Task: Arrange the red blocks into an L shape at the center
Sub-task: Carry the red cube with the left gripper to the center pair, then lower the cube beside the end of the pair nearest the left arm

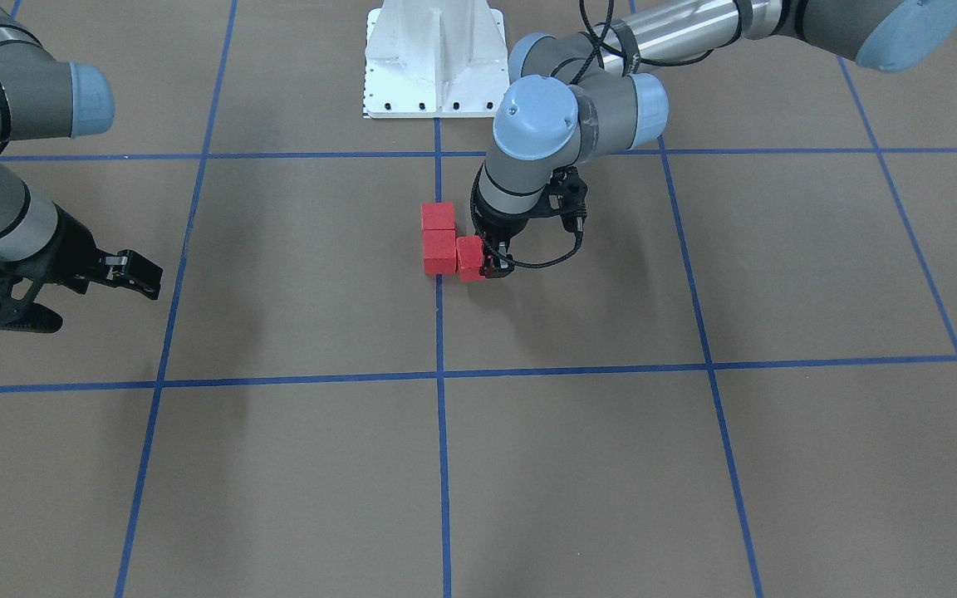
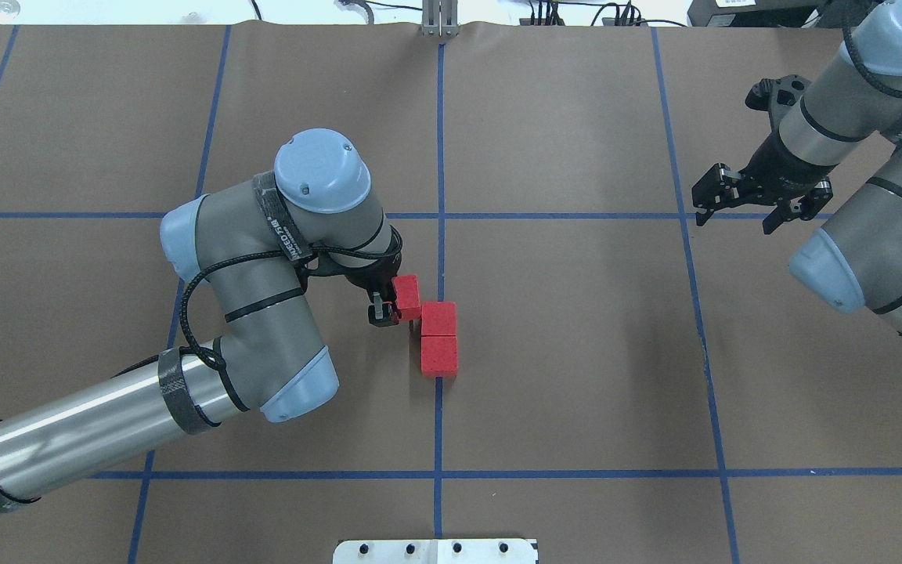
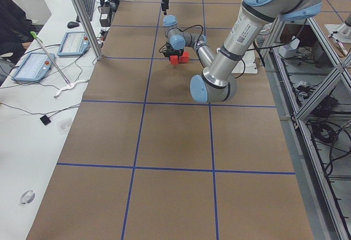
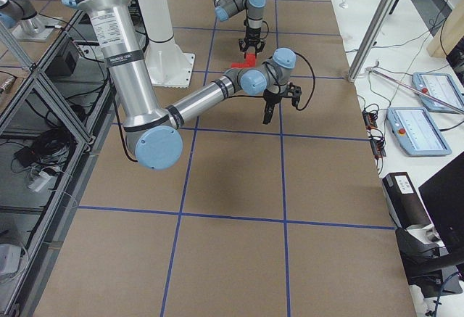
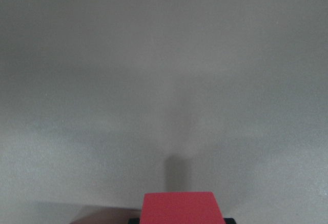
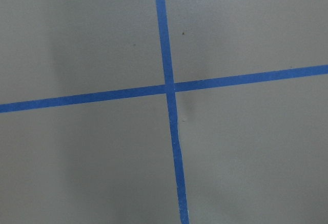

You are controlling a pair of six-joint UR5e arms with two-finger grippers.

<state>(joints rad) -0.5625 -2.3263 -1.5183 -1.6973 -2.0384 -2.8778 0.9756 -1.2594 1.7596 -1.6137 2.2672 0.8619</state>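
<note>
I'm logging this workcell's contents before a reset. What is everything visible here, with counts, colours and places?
small matte red cubes: three, red, at the centre; two in a row on the middle tape line, one gripped beside them.
tape lines: blue, gridding the table.
paper-covered table: one, brown.
base plate: one, white, robot's edge.
tablet-like panels: two, pale, side bench.
left gripper: black, shut on one cube.
right gripper: black, open, over the robot's right side.
</note>
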